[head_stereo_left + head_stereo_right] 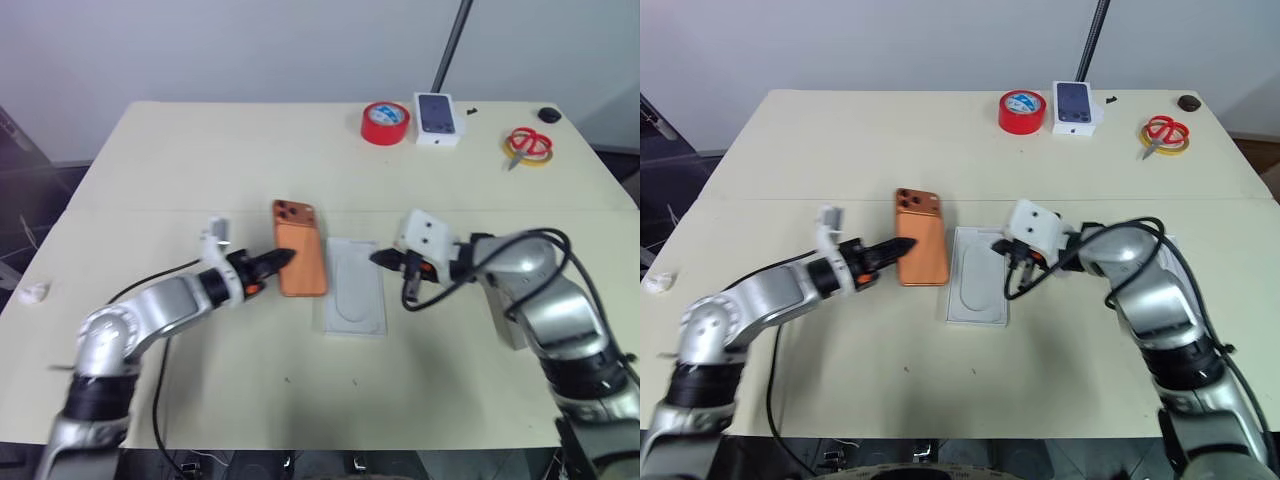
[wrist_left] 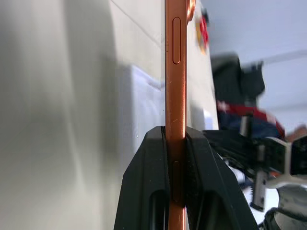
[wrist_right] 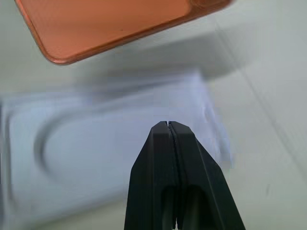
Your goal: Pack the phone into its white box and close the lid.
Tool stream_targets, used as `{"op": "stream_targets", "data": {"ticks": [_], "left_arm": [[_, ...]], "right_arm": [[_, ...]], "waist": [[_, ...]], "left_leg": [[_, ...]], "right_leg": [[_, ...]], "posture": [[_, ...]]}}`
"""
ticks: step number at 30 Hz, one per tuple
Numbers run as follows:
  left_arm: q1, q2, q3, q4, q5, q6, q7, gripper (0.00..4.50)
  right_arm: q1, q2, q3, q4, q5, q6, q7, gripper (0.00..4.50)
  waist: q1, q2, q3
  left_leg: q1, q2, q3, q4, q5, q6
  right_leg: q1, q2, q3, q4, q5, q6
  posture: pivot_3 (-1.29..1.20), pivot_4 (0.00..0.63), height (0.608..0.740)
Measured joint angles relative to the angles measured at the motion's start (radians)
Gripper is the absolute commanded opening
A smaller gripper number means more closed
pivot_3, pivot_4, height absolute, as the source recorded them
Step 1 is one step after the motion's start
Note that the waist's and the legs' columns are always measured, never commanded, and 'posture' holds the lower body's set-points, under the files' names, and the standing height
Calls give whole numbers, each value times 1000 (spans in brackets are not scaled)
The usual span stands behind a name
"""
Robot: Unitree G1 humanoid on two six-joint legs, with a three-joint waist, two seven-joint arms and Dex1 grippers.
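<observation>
The copper-orange phone [image 1: 300, 255] hangs just above the table with its camera cluster at the far end. My left gripper [image 1: 280, 260] is shut on its near left edge, and in the left wrist view the phone [image 2: 175, 72] stands edge-on between the fingers. A flat white insert [image 1: 355, 285] with an oval recess lies beside it on the right. My right gripper [image 1: 382, 258] is shut and empty, hovering over that insert's right side [image 3: 120, 153]. A white cardboard piece [image 1: 515, 330] shows partly behind my right forearm; I cannot tell whether it is the white box or the lid.
At the table's far edge are a red tape roll [image 1: 385, 122], a small white box with a dark phone picture [image 1: 437, 118], red scissors [image 1: 528, 145] and a small dark knob [image 1: 548, 115]. A black cable [image 1: 150, 285] trails from the left arm.
</observation>
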Motion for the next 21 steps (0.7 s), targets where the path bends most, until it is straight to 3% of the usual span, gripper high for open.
{"op": "stream_targets", "data": {"ticks": [3,19,21], "left_arm": [[-48,-49,-69,56,45,35,1,21],[-49,-128,-138,91,34,103,59,21],[-49,-132,-139,91,36,103,59,968]], "right_arm": [[46,-35,-21,-4,1,3,-25,0],[112,-82,-34,-29,24,18,-104,0],[112,-83,-34,-29,27,17,-107,0]], "waist": [[-5,0,0],[6,-2,1],[6,-2,1]], "left_leg": [[-1,0,0,0,1,-1],[0,1,0,11,3,0],[0,1,0,12,3,0]], "right_leg": [[-1,1,0,0,0,1],[2,2,0,8,1,3],[2,2,0,9,1,3]], "posture": [[0,150,740],[0,150,740],[0,150,740]]}}
